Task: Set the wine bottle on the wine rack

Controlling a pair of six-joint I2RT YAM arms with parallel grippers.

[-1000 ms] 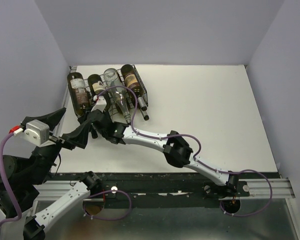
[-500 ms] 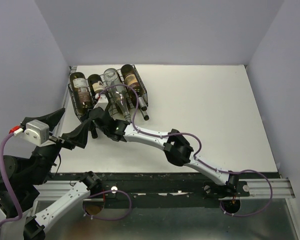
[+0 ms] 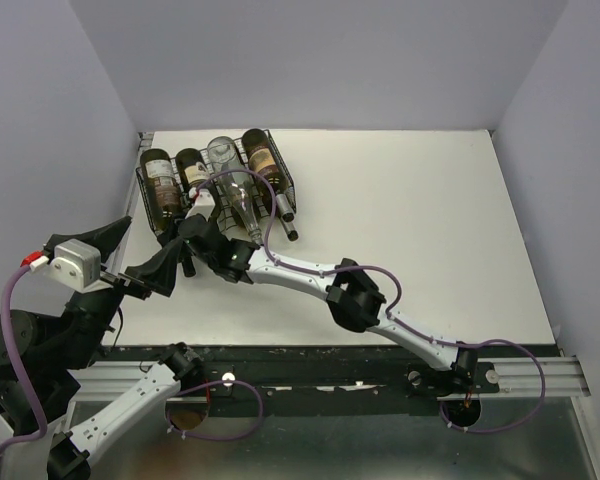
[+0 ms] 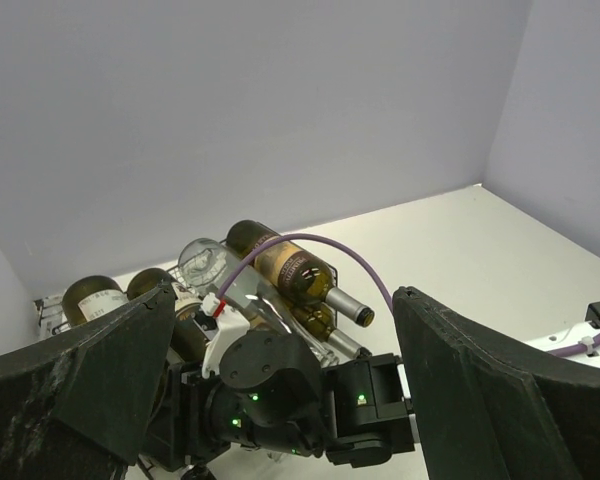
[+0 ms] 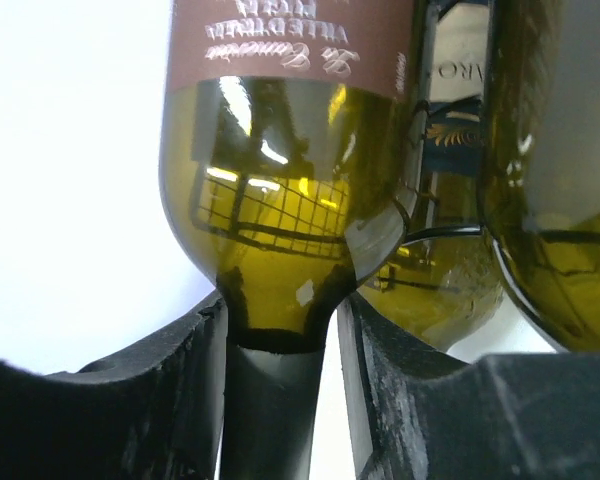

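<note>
The wine bottle (image 3: 160,183), olive-green glass with a brown label, lies in the leftmost cradle of the black wire wine rack (image 3: 286,186). Its neck points toward the arms. In the right wrist view the wine bottle (image 5: 280,200) fills the frame, and my right gripper (image 5: 280,320) straddles its dark neck. A thin gap shows beside the right finger (image 5: 400,370), so the jaws stand slightly open. In the top view the right gripper (image 3: 188,226) is at the rack's near left corner. My left gripper (image 3: 140,255) hovers wide open just behind it, with nothing in it.
Four more bottles lie in the rack: a dark one (image 3: 192,170), a clear one (image 3: 230,182), a brown-labelled one (image 3: 263,160) and another beneath it. The left wall runs close beside the rack. The right arm's wrist (image 4: 280,390) appears between the left gripper's fingers in the left wrist view.
The right gripper carried the bottle's neck a little toward the rack, the bottle settled in the left cradle, and the jaws have eased apart. The left arm stayed put.
</note>
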